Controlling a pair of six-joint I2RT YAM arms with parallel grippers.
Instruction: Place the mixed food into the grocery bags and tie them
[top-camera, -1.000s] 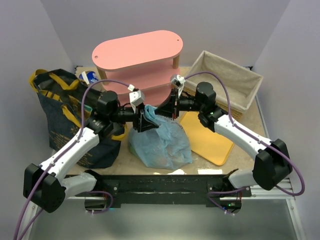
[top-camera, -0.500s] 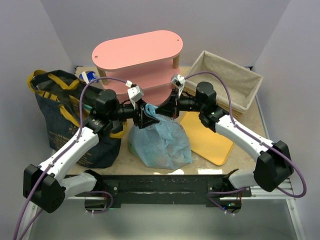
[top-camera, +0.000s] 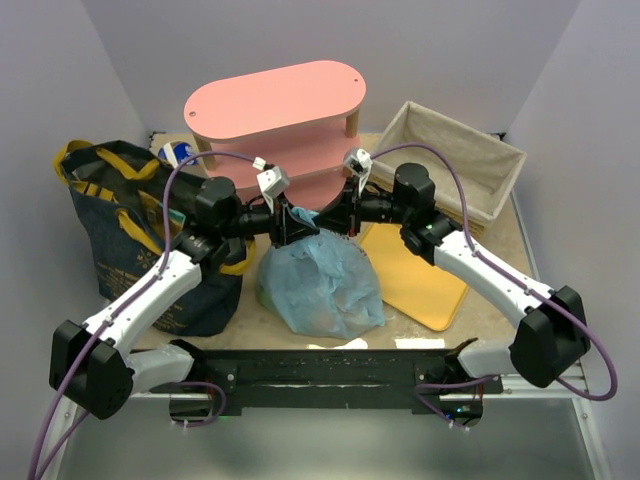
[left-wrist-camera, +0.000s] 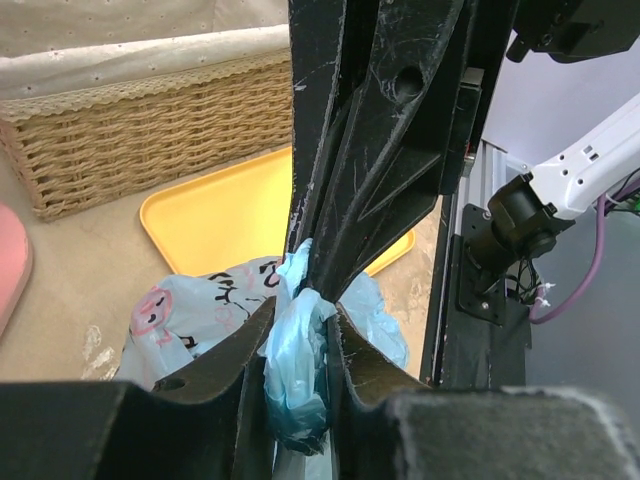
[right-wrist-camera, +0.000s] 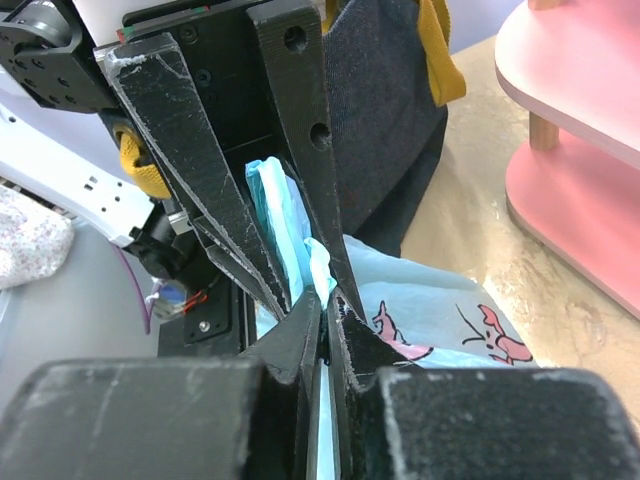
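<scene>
One blue bag, left gripper, right gripper pinching

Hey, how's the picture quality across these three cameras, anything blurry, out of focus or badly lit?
Top view: even, soft light, sharp throughout, the pink shelf shading its own lower tiers. Left wrist view: the left end effector blurs toward the bottom edge, the wicker basket is crisp. Right wrist view: the right end effector blurs likewise near the lens, the print on the plastic carrier bag in focus.
</scene>
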